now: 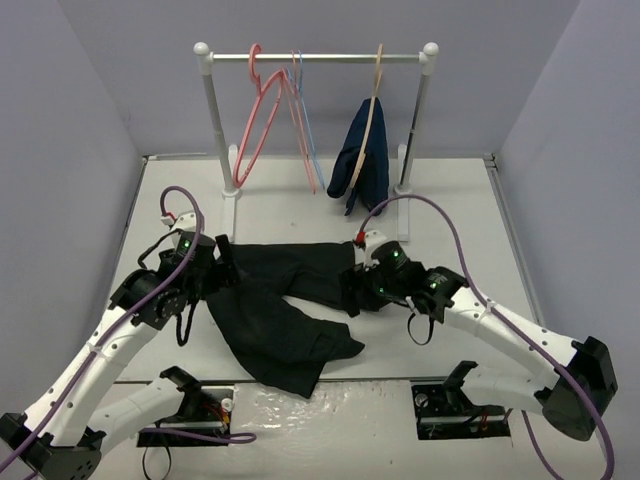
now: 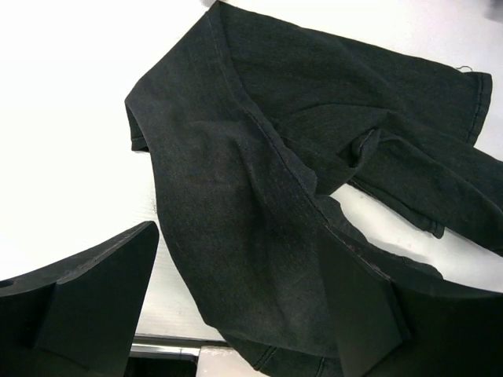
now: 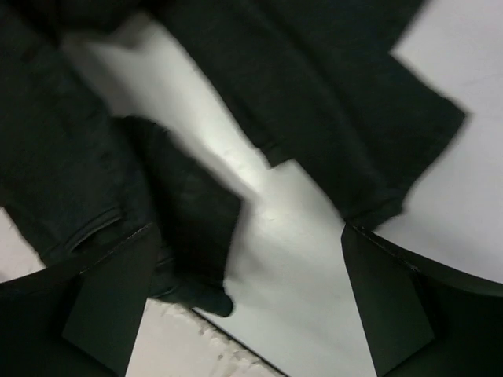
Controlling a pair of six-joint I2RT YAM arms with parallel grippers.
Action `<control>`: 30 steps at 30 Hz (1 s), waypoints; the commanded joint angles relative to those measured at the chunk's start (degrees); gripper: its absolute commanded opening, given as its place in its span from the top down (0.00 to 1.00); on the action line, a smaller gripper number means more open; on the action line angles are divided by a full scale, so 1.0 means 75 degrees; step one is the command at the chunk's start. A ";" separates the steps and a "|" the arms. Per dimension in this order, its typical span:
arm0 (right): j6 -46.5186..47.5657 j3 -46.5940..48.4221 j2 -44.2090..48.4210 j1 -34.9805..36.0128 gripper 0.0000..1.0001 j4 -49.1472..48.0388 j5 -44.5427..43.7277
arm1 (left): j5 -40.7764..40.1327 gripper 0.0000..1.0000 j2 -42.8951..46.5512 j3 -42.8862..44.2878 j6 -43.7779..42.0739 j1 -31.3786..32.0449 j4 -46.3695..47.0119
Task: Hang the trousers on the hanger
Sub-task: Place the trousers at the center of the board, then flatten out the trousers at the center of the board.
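Black trousers (image 1: 285,300) sprawl crumpled on the white table (image 1: 450,200) at centre frame, while the pink hanger (image 1: 252,140) hangs on the rail (image 1: 330,58), upper centre. Left gripper (image 2: 236,314) spread wide over the cloth; right gripper (image 3: 244,314) spread too, both pinching nothing

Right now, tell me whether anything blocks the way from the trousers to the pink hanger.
Nothing visible does. The trousers lie on the table, with only bare surface between them and the rail. The pink hanger hangs at the rail's left end; the light-blue hanger crowds its right side.
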State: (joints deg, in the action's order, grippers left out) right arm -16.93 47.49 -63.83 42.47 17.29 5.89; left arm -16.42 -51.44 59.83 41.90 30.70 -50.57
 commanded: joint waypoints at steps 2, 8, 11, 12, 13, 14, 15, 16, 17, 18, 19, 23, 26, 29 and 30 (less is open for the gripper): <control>-0.0627 -0.0507 -0.0160 0.1359 0.05 -0.1641 0.0408 | 0.0190 0.22 -0.0013 0.0397 -0.0288 -0.0077 -0.0022; -0.0758 -0.1047 -0.0507 0.1932 0.06 -0.2260 0.0947 | 0.0256 0.21 0.0109 0.0344 -0.0243 -0.0086 -0.0156; -0.0803 -0.1236 -0.0753 0.2158 0.08 -0.2612 0.1140 | 0.0279 0.21 0.0142 0.0368 -0.0255 -0.0087 -0.0279; -0.0813 -0.1259 -0.0808 0.2203 0.09 -0.2634 0.1174 | 0.0281 0.22 0.0133 0.0380 -0.0256 -0.0097 -0.0302; -0.0819 -0.1296 -0.0855 0.2277 0.12 -0.2655 0.1226 | 0.0322 0.22 0.0154 0.0411 -0.0288 -0.0097 -0.0350; -0.0824 -0.1333 -0.0902 0.2350 0.15 -0.2676 0.1279 | 0.0364 0.22 0.0174 0.0443 -0.0319 -0.0097 -0.0397; -0.0845 -0.1365 -0.0911 0.2404 0.18 -0.2695 0.1268 | 0.0387 0.22 0.0193 0.0459 -0.0335 -0.0097 -0.0415; -0.0869 -0.1396 -0.0912 0.2454 0.21 -0.2714 0.1244 | 0.0406 0.22 0.0212 0.0471 -0.0348 -0.0097 -0.0428; -0.0879 -0.1443 -0.0904 0.2473 0.27 -0.2730 0.1220 | 0.0400 0.22 0.0243 0.0472 -0.0378 -0.0097 -0.0451; -0.0877 -0.1457 -0.0888 0.2482 0.35 -0.2721 0.1154 | 0.0399 0.22 0.0266 0.0484 -0.0404 -0.0097 -0.0485; -0.0865 -0.1432 -0.0863 0.2482 0.45 -0.2684 0.1041 | 0.0405 0.22 0.0279 0.0509 -0.0423 -0.0097 -0.0529; -0.0523 -0.0587 -0.0581 0.2482 1.00 -0.1732 0.0156 | 0.0337 0.22 0.0389 0.0745 -0.0546 -0.0097 -0.0696; -0.0028 0.1020 -0.0448 0.2482 1.00 -0.0721 -0.0523 | 0.0212 0.22 0.0517 0.0968 -0.0614 -0.0097 -0.0744; 0.0548 0.3273 -0.0878 0.2482 1.00 0.0604 -0.0976 | 0.0066 0.22 0.0639 0.1154 -0.0715 -0.0097 -0.0751; 0.0711 0.4005 -0.1073 0.2482 1.00 0.1026 -0.1089 | 0.0027 0.22 0.0667 0.1201 -0.0749 -0.0097 -0.0753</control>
State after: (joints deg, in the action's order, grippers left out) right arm -18.38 55.51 -70.88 60.90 14.96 5.72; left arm -13.75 -47.80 64.64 38.59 30.35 -56.40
